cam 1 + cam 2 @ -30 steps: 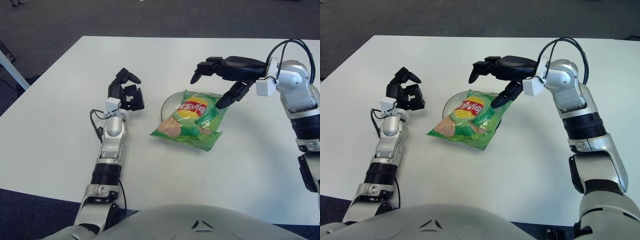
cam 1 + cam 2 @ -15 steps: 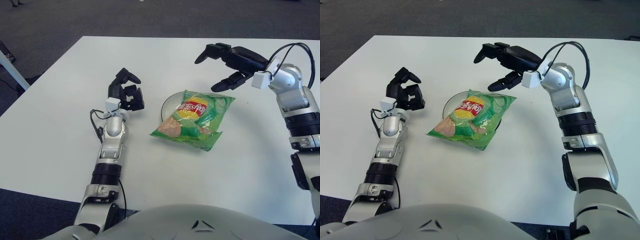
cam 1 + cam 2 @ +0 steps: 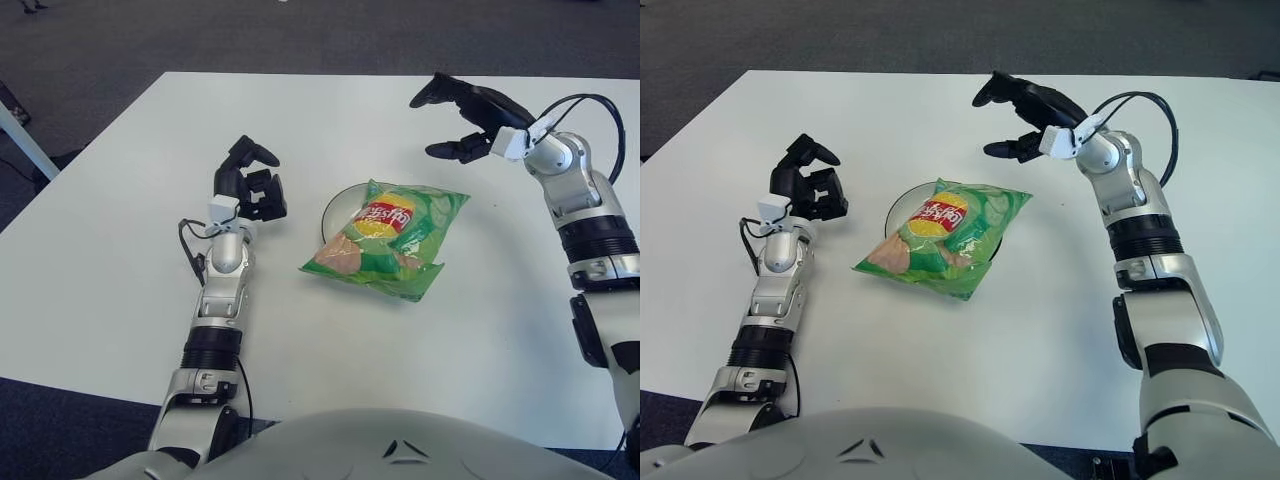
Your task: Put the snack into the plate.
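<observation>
A green chip bag (image 3: 385, 238) lies flat across a small white plate (image 3: 335, 204), covering most of it; only the plate's left rim shows. Part of the bag hangs over onto the table toward me. My right hand (image 3: 458, 112) is open and empty, raised above the table beyond and to the right of the bag, apart from it. My left hand (image 3: 250, 180) rests parked to the left of the plate, fingers curled, holding nothing.
The white table (image 3: 120, 260) has its far edge just beyond my right hand, with dark carpet behind. A black cable (image 3: 585, 105) loops off my right wrist.
My right hand has lifted off the bag and drawn back, up and to the right, fingers still spread. The bag stays on the plate. My left hand has not moved.
</observation>
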Controlling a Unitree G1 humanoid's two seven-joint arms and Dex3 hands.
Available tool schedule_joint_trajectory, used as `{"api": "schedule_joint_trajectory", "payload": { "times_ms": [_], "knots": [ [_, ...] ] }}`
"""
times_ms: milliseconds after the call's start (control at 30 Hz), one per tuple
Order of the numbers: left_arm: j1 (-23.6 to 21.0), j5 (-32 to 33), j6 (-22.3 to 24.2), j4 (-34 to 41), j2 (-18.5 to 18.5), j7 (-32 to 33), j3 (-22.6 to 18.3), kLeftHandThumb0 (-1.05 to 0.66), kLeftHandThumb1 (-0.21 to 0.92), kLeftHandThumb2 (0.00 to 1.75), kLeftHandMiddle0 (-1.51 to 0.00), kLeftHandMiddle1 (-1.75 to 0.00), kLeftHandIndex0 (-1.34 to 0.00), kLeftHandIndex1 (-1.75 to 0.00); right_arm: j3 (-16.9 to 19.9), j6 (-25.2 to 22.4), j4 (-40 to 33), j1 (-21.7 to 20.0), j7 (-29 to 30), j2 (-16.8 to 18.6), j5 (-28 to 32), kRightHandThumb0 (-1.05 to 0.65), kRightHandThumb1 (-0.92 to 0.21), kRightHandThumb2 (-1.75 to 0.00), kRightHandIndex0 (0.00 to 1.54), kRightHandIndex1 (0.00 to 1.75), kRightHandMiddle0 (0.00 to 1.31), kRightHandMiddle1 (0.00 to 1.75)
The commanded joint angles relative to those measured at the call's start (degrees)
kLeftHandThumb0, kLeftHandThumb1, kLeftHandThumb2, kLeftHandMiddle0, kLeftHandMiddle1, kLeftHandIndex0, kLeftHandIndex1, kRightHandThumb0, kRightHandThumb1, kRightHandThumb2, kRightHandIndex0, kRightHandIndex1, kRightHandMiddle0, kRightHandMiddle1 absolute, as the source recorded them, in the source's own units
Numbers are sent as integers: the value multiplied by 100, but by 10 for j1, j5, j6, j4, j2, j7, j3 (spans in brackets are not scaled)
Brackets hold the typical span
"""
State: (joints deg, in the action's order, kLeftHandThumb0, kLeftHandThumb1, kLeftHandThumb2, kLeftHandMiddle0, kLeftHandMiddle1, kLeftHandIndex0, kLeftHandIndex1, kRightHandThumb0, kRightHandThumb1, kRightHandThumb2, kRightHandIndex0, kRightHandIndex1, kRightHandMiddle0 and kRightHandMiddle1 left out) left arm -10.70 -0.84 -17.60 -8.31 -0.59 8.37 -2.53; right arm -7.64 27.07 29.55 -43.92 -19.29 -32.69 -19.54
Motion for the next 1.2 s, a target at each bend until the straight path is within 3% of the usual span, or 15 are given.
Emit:
{"api": "schedule_joint_trajectory", "payload": {
  "times_ms": [0,167,367,567,733,867,967,1167],
  "knots": [
    [78,-6,10,-47,20,11,-1,-50,29,136,-137,-175,-64,-175,15,-24,22,-4,21,8,10,-65,-74,-75,16,76,0,114],
    [77,-3,17,-43,18,11,-3,-50,28,136,-137,-175,-65,-175,35,-61,35,7,33,25,36,-64,-75,-76,18,78,0,112],
    [74,-2,22,-42,15,10,-9,-50,29,136,-137,-175,-64,-175,63,-73,69,50,67,49,69,-57,-76,-80,21,88,0,111],
    [70,1,25,-43,15,11,-15,-49,30,134,-136,-175,-63,-175,86,-106,123,46,75,65,103,-52,-76,-85,22,95,0,118],
    [64,-5,32,-41,17,19,-18,-50,29,136,-136,-175,-64,-175,116,-146,133,42,82,90,145,-47,-76,-92,24,105,0,141],
    [65,-7,37,-35,18,21,-18,-50,27,138,-137,-175,-65,-175,138,-185,138,44,98,110,174,-37,-89,-60,29,115,15,168],
    [66,-5,38,-31,16,19,-18,-50,27,138,-137,-175,-66,-175,149,-229,129,48,117,121,185,-36,-88,-59,32,125,20,172],
    [69,-3,38,-28,13,17,-20,-51,26,139,-137,-175,-66,-175,161,-290,90,81,139,134,196,-37,-76,-75,39,148,29,174]
  ]
}}
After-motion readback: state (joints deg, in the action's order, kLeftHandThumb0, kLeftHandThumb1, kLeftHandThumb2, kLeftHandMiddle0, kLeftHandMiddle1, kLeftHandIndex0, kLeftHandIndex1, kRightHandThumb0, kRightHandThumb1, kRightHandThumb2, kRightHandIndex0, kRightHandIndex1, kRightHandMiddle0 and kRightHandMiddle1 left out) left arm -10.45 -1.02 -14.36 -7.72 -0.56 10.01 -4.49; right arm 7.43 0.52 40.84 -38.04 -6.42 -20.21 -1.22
